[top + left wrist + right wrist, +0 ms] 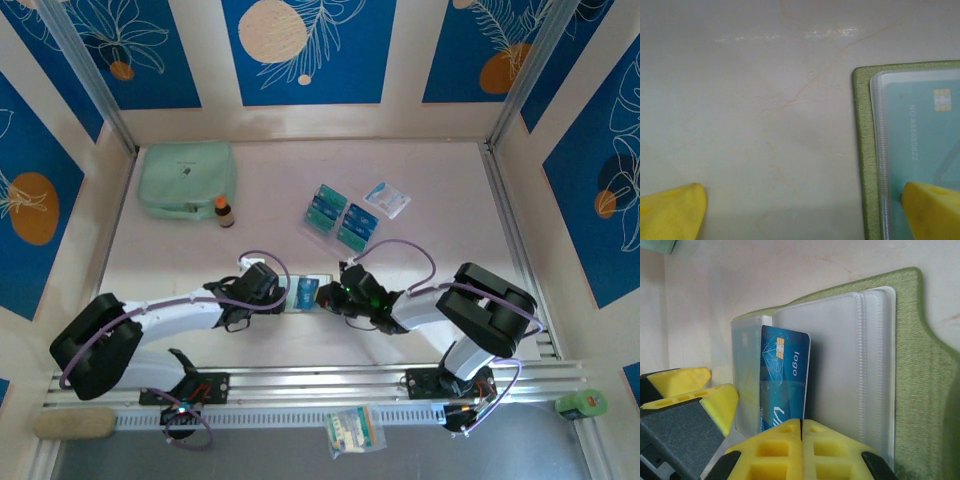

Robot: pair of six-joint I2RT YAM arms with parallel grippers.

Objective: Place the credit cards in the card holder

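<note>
While the right fingers (770, 455) pinch a blue card (785, 375) partway into a clear pocket (840, 365) of the card holder (920, 390), which lies open on the table (740, 125) between the arms, the left fingers (930, 210) gape wide at its edge; next, I reckon, push it home.

The left tool (281, 292) and right tool (334, 296) meet at the card holder (306, 293) on the worktop (440, 210). Farther back lie the credit cards (340, 218), with a mint pouch (187, 178) back left.
</note>
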